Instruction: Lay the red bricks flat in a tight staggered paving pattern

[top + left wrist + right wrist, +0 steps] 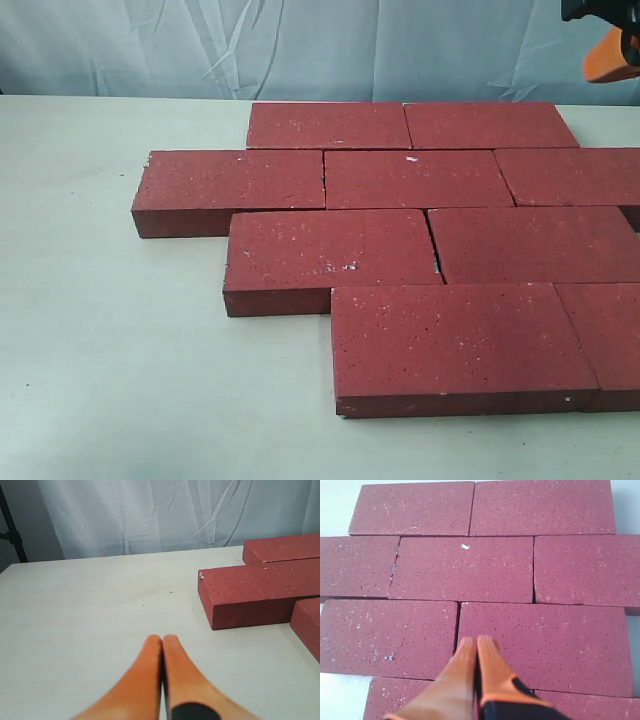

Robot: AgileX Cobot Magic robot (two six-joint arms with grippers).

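Several red bricks (pixel 415 179) lie flat on the table in four staggered rows, edges close together. The front brick (pixel 455 340) sits nearest the camera. In the right wrist view the same red bricks (pixel 465 567) fill the picture, and my right gripper (pixel 477 641) hangs above them, shut and empty, over the seam between two bricks. Only its orange tip (pixel 612 52) shows at the exterior view's top right. My left gripper (pixel 162 639) is shut with nothing in it, over bare table, apart from the end of a red brick (pixel 250 594).
The pale table (pixel 110 340) stretches bare to the left of the bricks. A wrinkled light curtain (pixel 300 45) hangs behind the table's far edge. A dark stand (pixel 12 535) shows beside the curtain in the left wrist view.
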